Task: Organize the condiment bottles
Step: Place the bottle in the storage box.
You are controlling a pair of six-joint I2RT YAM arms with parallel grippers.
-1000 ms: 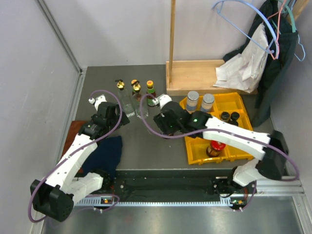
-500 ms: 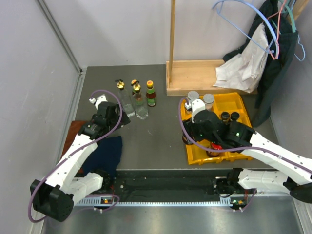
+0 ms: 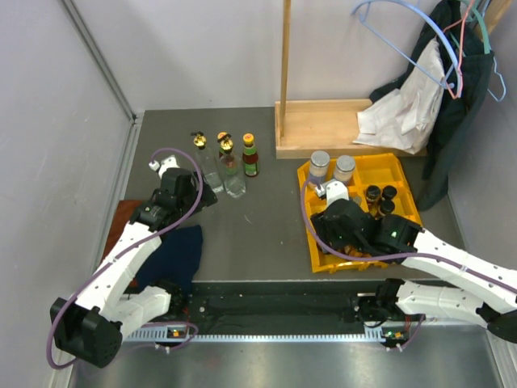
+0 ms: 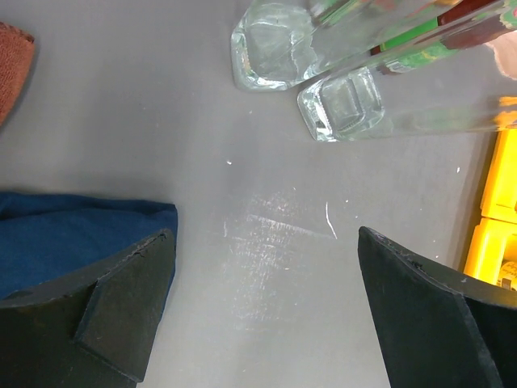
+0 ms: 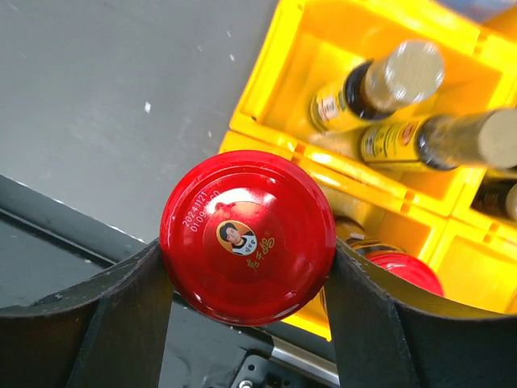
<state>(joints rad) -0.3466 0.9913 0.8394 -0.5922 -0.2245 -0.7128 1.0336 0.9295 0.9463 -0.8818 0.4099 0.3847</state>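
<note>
My right gripper [image 5: 248, 307] is shut on a red-lidded dark jar [image 5: 248, 234] at the front left of the yellow bin [image 5: 266, 81]. A second red lid [image 5: 404, 271] lies beside it in the bin, with small dark bottles [image 5: 380, 85] behind. From above, the right wrist [image 3: 346, 230] covers that jar. Two silver-lidded jars [image 3: 319, 166] stand at the bin's back. Two tall clear gold-stoppered bottles [image 3: 212, 174] and a small dark bottle [image 3: 250, 158] stand in a row on the table. My left gripper [image 4: 266, 315] is open and empty, just short of the clear bottles' bases [image 4: 343, 101].
A blue cloth [image 4: 73, 234] lies under the left finger, a reddish cloth [image 4: 12, 56] further left. A wooden stand [image 3: 323, 125] sits behind the bin [image 3: 386, 168]. Clothes and hangers [image 3: 436, 89] hang at the back right. A grey wall [image 3: 65, 121] runs along the left.
My right arm swung from the bottle row in the middle back to the bin's front left and now grips the red-lidded jar. The left arm has not moved.
</note>
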